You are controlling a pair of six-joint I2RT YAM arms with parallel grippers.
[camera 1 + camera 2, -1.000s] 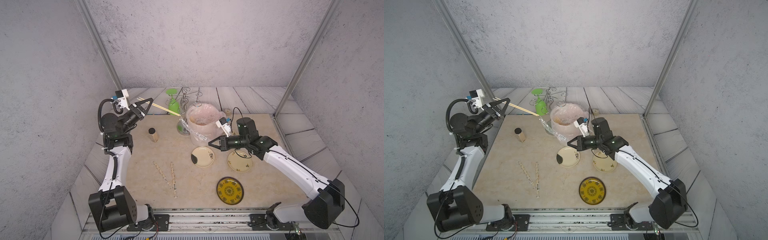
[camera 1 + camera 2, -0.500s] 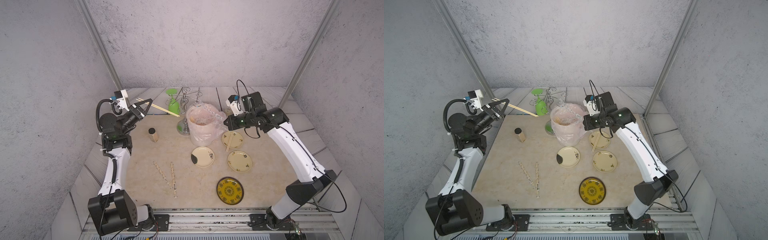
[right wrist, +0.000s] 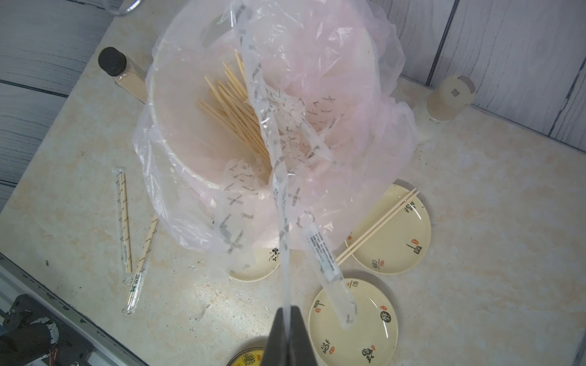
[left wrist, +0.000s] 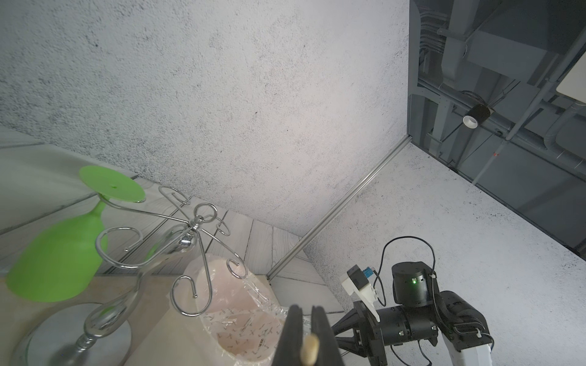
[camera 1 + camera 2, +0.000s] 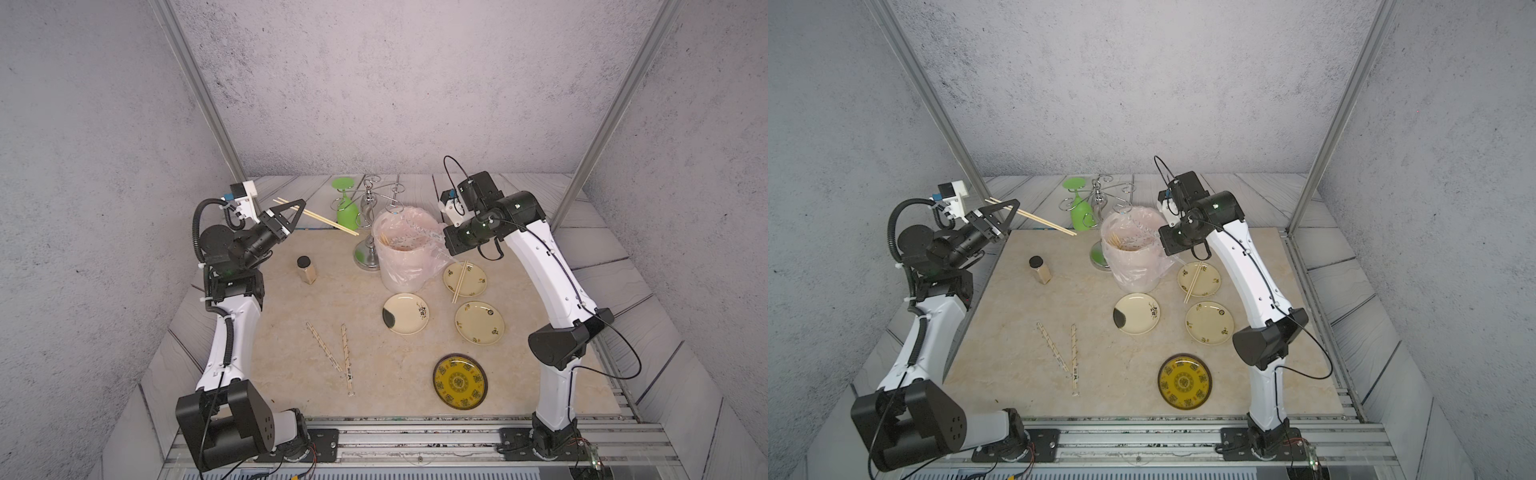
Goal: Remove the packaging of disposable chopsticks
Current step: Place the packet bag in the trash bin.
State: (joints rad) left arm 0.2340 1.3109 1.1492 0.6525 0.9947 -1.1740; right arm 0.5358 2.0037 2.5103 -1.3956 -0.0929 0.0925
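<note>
**Both top views.** The left tool (image 5: 299, 204), raised at centre left, stayed clenched on a bare pair of sticks (image 5: 332, 224), as it had a second earlier. The right tool (image 5: 448, 242), then low over the plates, had since swung up over the bin (image 5: 399, 278) at frame centre. It was clenched on an emptied sleeve (image 5: 430, 235). A second bare pair (image 5: 460, 281) lay across the plate (image 5: 478, 286) right of the bin. Two wrapped pairs (image 5: 1074, 353) lay on the desk (image 5: 1000, 332) at lower centre.

**Left wrist view.** At the bottom edge the jaws pinched a stick end (image 4: 310, 347). The right arm showed at lower right, beside the bin.

**Right wrist view.** From the jaws at the bottom edge the sleeve ran up the frame into the bin. There, loose sticks (image 3: 234, 107) and spent sleeves (image 3: 236, 180) lay heaped.

**Reading.** The sticks and sleeve were apart, so this pair counted as unwrapped. What probably remained was to release the sleeve into the bin, set the sticks down, and strip the two wrapped pairs.
</note>
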